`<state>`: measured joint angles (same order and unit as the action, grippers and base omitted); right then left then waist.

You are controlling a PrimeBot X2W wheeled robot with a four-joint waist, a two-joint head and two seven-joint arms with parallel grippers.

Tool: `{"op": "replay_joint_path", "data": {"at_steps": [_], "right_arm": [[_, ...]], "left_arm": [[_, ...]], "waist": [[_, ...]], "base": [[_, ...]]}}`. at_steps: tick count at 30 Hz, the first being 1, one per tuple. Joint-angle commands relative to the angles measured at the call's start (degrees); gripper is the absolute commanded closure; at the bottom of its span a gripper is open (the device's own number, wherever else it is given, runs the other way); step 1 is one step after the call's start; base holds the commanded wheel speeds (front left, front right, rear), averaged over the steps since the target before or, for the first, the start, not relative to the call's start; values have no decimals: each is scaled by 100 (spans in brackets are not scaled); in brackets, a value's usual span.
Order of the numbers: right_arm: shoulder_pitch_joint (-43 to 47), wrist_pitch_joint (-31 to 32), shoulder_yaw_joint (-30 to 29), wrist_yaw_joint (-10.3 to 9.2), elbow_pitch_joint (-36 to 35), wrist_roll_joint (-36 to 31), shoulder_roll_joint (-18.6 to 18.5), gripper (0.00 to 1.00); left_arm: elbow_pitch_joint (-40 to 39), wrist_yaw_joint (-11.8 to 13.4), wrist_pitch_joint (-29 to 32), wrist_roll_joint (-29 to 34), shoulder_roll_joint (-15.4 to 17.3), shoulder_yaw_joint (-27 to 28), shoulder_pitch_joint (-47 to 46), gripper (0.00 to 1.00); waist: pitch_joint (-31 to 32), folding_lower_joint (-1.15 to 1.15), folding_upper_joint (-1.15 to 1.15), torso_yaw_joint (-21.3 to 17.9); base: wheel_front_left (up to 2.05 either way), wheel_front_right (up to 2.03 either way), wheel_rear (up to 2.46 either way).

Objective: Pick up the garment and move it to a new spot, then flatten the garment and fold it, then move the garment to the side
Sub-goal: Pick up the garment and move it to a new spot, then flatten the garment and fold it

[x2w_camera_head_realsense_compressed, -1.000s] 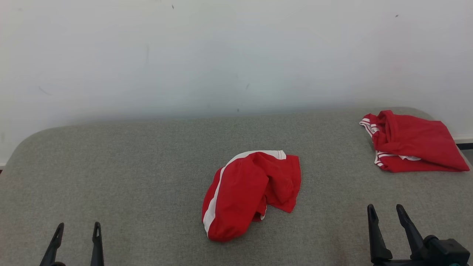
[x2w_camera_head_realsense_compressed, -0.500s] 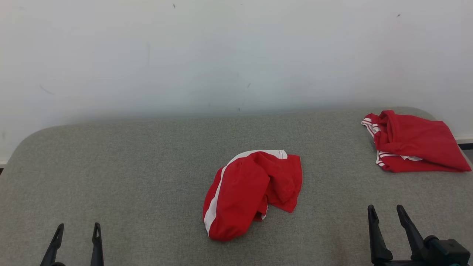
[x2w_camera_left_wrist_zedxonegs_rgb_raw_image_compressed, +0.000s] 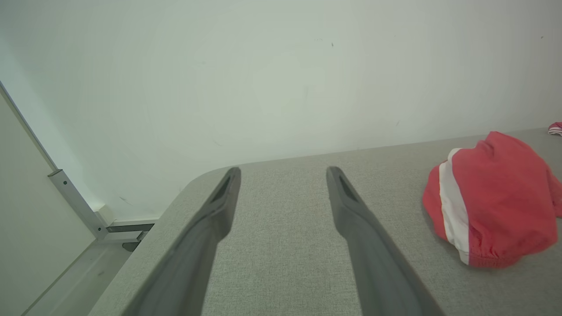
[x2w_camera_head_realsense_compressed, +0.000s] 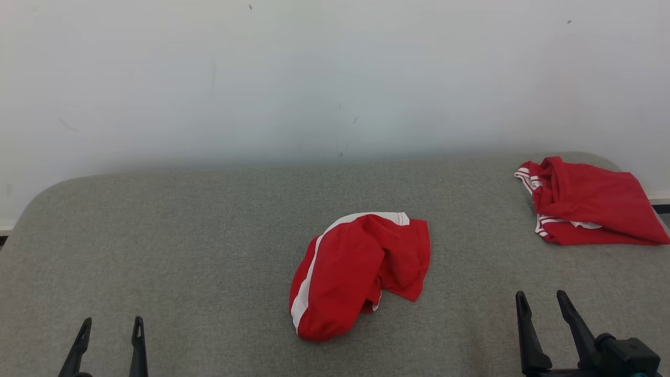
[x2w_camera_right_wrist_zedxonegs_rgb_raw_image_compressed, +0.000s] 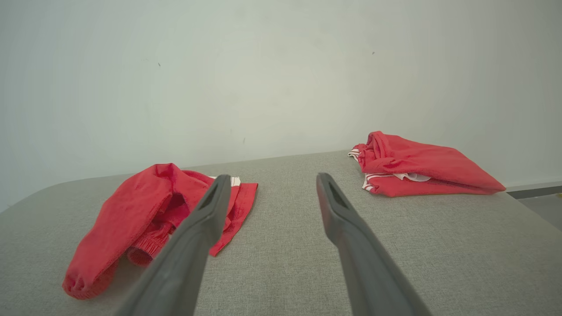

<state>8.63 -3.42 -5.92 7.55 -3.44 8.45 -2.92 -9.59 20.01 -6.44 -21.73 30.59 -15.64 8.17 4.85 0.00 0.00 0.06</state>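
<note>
Only our head camera drifted; left gripper (x2w_camera_head_realsense_compressed: 112, 319) and right gripper (x2w_camera_head_realsense_compressed: 540, 293) hang wide, empty. We should pinch garment (x2w_camera_head_realsense_compressed: 356, 272) at its top fold, lift clear.

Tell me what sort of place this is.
Likely a test room for folding clothes: a grey fabric-covered table against a white wall, with a crumpled red garment and a second red garment.

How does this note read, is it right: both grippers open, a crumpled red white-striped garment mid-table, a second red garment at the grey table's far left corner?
Wrong side. The head view shows the second red garment at the far right corner of the grey fabric table. The rest holds: left gripper and right gripper open, crumpled red white-striped garment mid-table.
</note>
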Motion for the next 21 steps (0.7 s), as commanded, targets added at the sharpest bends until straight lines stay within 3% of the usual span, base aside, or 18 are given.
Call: {"op": "replay_joint_path", "data": {"at_steps": [1, 16, 21], "right_arm": [[44, 17, 16, -16, -29, -60, 10, 0], [19, 58, 56, -16, -46, -84, 11, 0], [-24, 37, 82, -16, 18, -42, 11, 0]], "left_arm": [[16, 21, -11, -59, 12, -4, -26, 0], [65, 21, -50, -110, 22, -16, -53, 0], [181, -85, -185, -315, -188, -42, -123, 0]], "waist": [[-1, 0, 0, 2], [-14, 0, 0, 0], [-31, 0, 0, -108]], "base": [[0, 0, 0], [0, 0, 0], [0, 0, 0]]}}
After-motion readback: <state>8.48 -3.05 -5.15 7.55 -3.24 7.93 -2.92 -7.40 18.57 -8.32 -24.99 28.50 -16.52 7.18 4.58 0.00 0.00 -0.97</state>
